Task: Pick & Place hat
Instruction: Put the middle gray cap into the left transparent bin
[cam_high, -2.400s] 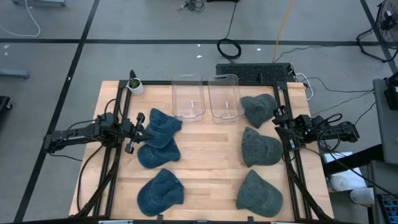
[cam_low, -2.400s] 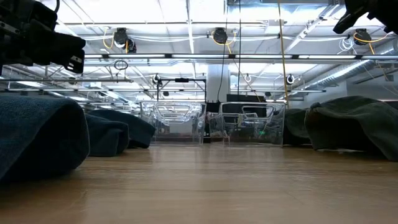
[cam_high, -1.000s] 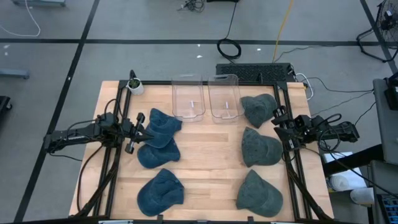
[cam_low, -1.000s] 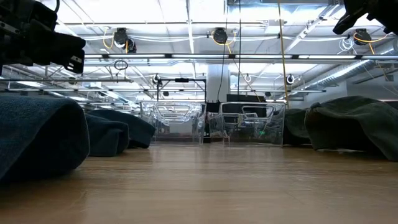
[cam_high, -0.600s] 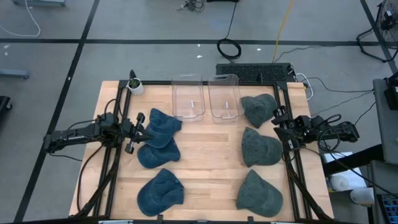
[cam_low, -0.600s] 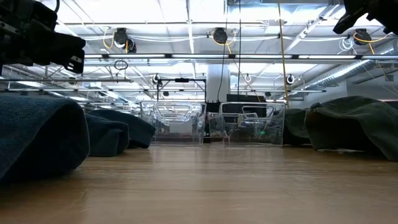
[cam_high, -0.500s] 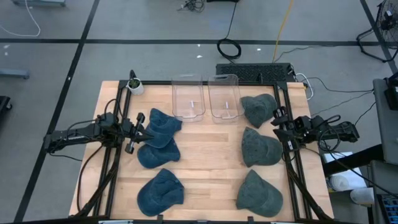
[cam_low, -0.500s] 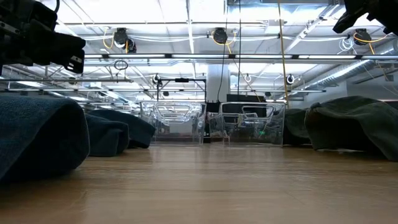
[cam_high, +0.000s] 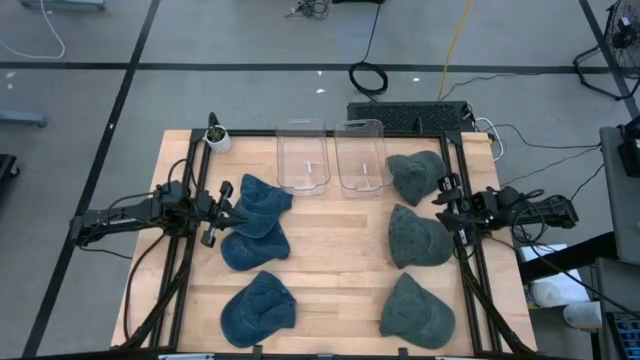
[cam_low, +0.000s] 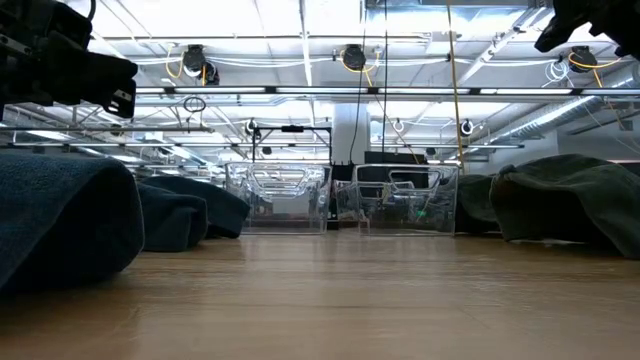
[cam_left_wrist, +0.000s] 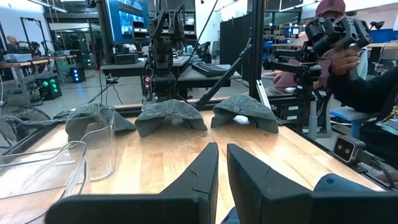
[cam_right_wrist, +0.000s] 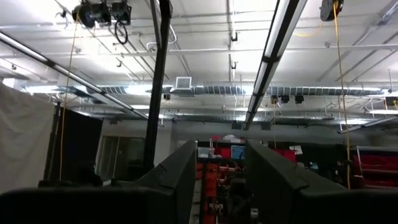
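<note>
Three blue hats lie on the table's left half: one at the far side (cam_high: 264, 200), one overlapping it (cam_high: 252, 247), one near the front edge (cam_high: 258, 305). Three dark green hats (cam_high: 416, 174) (cam_high: 418, 236) (cam_high: 415, 311) lie in a row on the right half and show across the table in the left wrist view (cam_left_wrist: 169, 116). My left gripper (cam_high: 216, 213) (cam_left_wrist: 222, 163) hovers shut beside the far blue hats, on their left. My right gripper (cam_high: 444, 201) (cam_right_wrist: 222, 163) is raised at the right edge beside the green hats, open and tipped up toward the ceiling.
Two clear plastic bins (cam_high: 302, 155) (cam_high: 360, 153) stand side by side at the table's far edge. A small potted plant (cam_high: 216, 137) sits at the far left corner. Bare wood (cam_high: 335, 250) lies between the two hat columns. A person (cam_left_wrist: 348, 68) stands beyond the right side.
My right gripper has edged slightly toward the table's left, closer to the green hats. The hats and the left arm have kept still.
</note>
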